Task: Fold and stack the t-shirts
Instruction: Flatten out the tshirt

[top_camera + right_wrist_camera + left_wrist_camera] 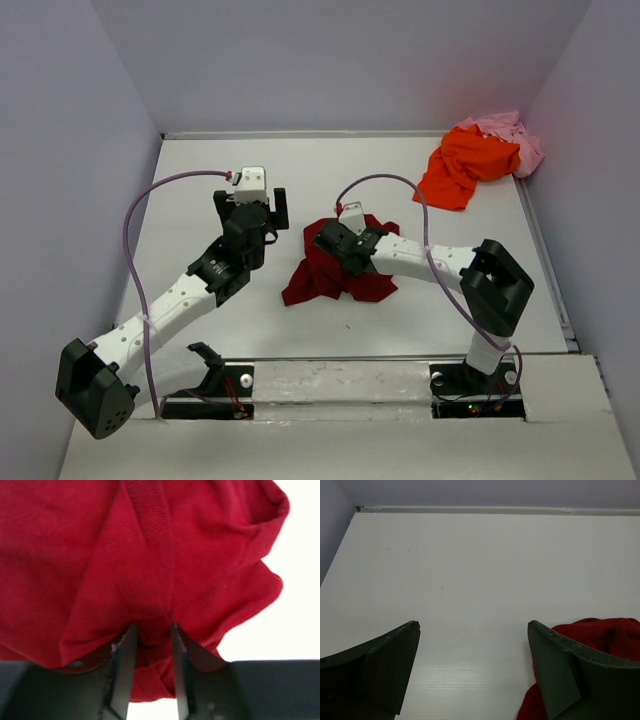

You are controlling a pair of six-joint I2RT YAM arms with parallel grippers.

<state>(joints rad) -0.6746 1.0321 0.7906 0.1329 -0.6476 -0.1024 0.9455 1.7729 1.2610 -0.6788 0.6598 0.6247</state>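
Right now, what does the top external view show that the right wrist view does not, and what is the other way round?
Only the top external view: the orange shirt and the pink shirt, heaped together at the far right, and the left gripper, open. Only the right wrist view: the right gripper closing on a fold of cloth. Both views: the dark red shirt, crumpled and not yet folded.

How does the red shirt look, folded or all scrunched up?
Scrunched up. The dark red t-shirt lies in a wrinkly heap, and the right gripper is closing on a bunch of it.
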